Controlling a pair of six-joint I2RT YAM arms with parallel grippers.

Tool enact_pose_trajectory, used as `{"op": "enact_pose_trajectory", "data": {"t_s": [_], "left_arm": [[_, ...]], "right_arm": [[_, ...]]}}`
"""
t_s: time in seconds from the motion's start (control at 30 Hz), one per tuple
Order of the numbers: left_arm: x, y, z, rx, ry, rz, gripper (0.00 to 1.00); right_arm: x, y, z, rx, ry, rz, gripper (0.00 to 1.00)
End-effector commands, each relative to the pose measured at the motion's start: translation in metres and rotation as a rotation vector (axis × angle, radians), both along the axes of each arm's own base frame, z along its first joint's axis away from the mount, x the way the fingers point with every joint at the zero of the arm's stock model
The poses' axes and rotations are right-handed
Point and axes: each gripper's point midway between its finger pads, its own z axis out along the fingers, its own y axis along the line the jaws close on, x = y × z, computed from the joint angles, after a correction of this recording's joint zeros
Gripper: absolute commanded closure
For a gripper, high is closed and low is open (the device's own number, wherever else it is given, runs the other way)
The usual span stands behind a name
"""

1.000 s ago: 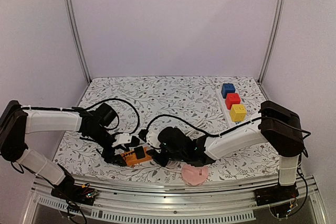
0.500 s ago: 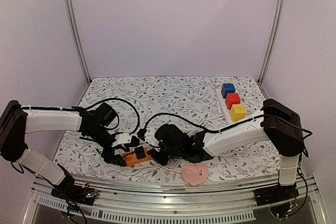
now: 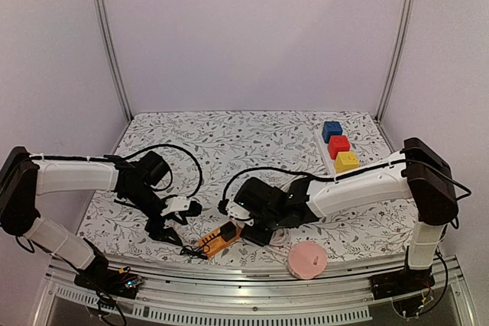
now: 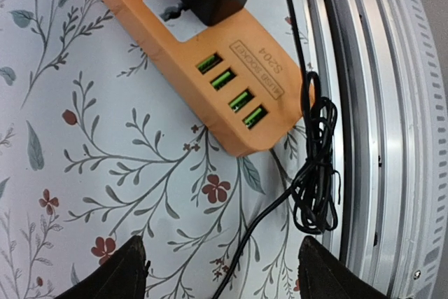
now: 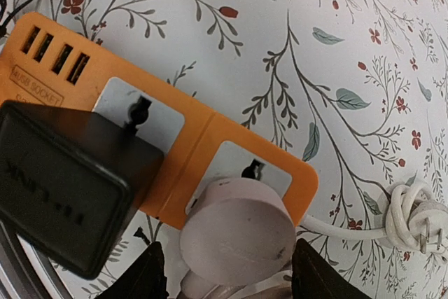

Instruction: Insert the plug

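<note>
Centrally, the round pale plug (image 5: pixel 238 232) sits over the end socket of the orange power strip (image 5: pixel 199 146), covering most of that socket's grey faceplate; whether its pins are fully home cannot be told. On the neighbouring socket stands a black plug (image 5: pixel 63 194), a boxy adapter with faint lettering on its top. Past it, at the strip's other end, a row of four green USB ports (image 4: pixel 231 89) shows in the left wrist view.

The right gripper (image 5: pixel 229 264) is poised over the round pale plug with its jaws parted. One finger stands just clear of the plug's side, with a sliver of tabletop visible between them. The other finger is close against the opposite side, and contact there cannot be judged. A white cord bundle (image 5: pixel 413 218) lies just past the strip's socket end.

The left gripper (image 4: pixel 227 274) hovers short of the strip's USB end, jaws wide. Only the flowered tabletop (image 4: pixel 105 138) and a run of black cable (image 4: pixel 315 187) lie between its fingers. The cable drops from the black plug and gathers in a loose coil beside the aluminium rail (image 4: pixel 378 138) at the tabletop's near edge.

From above, the strip lies aslant near the front edge, between the two grippers. A pink disc (image 3: pixel 307 262) rests at the front edge to the right of it. Well apart, at the far right, a white base (image 3: pixel 325 152) carries a blue block (image 3: pixel 331 130), a red block (image 3: pixel 338 145) and a yellow block (image 3: pixel 346 163) in a row.
</note>
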Motion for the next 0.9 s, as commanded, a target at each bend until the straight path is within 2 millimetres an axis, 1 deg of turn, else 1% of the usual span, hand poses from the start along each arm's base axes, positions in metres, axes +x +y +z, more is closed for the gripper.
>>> {"op": "enact_pose_trajectory", "data": {"t_s": [0.0, 0.03, 0.13, 0.17, 0.23, 0.27, 0.3, 0.33, 0.37, 0.4, 0.47, 0.53, 0.57, 0.67, 0.73, 0.87], "left_arm": [[0.0, -0.003, 0.008, -0.027, -0.011, -0.012, 0.27], [0.0, -0.003, 0.008, -0.027, -0.01, -0.012, 0.27], [0.0, -0.002, 0.008, -0.027, -0.009, -0.013, 0.27], [0.0, -0.002, 0.008, -0.027, -0.01, -0.012, 0.27], [0.0, -0.002, 0.008, -0.027, -0.011, -0.013, 0.27], [0.0, -0.002, 0.008, -0.028, -0.01, -0.013, 0.27], [-0.001, -0.002, 0.008, -0.028, -0.01, -0.013, 0.27], [0.0, -0.002, 0.008, -0.027, -0.01, -0.014, 0.27], [0.0, -0.002, 0.008, -0.026, -0.01, -0.013, 0.27], [0.0, -0.002, 0.008, -0.028, -0.012, -0.013, 0.27], [0.0, -0.002, 0.008, -0.027, -0.013, -0.012, 0.27], [0.0, -0.002, 0.007, -0.023, -0.01, -0.012, 0.27], [0.0, -0.001, 0.007, -0.022, -0.011, -0.011, 0.27], [0.0, -0.001, 0.005, -0.019, -0.007, -0.01, 0.27], [-0.001, -0.001, 0.004, -0.018, -0.005, -0.009, 0.27], [-0.001, -0.001, 0.004, -0.018, 0.0, -0.011, 0.27]], "right_arm": [[-0.015, -0.007, 0.024, 0.029, 0.05, 0.052, 0.39], [-0.015, -0.005, 0.031, 0.051, 0.048, 0.061, 0.39], [-0.017, -0.006, 0.042, 0.1, 0.077, 0.07, 0.39], [-0.017, -0.007, 0.05, 0.128, 0.082, 0.072, 0.39], [-0.016, -0.01, 0.061, 0.172, 0.099, 0.066, 0.4], [-0.013, -0.011, 0.072, 0.211, 0.094, 0.049, 0.41], [-0.005, -0.013, 0.078, 0.243, 0.093, 0.013, 0.45], [0.003, -0.015, 0.084, 0.272, 0.093, -0.021, 0.53], [0.012, -0.017, 0.087, 0.307, 0.117, -0.093, 0.61], [0.02, -0.019, 0.085, 0.311, 0.133, -0.139, 0.65], [0.028, -0.02, 0.074, 0.303, 0.172, -0.207, 0.67], [0.02, -0.01, 0.058, 0.297, 0.251, -0.192, 0.64], [0.017, -0.006, 0.054, 0.297, 0.276, -0.182, 0.62], [0.014, -0.004, 0.033, 0.264, 0.32, -0.185, 0.6], [0.013, -0.004, 0.025, 0.248, 0.326, -0.187, 0.6], [0.012, 0.002, 0.021, 0.255, 0.344, -0.172, 0.6]]}}
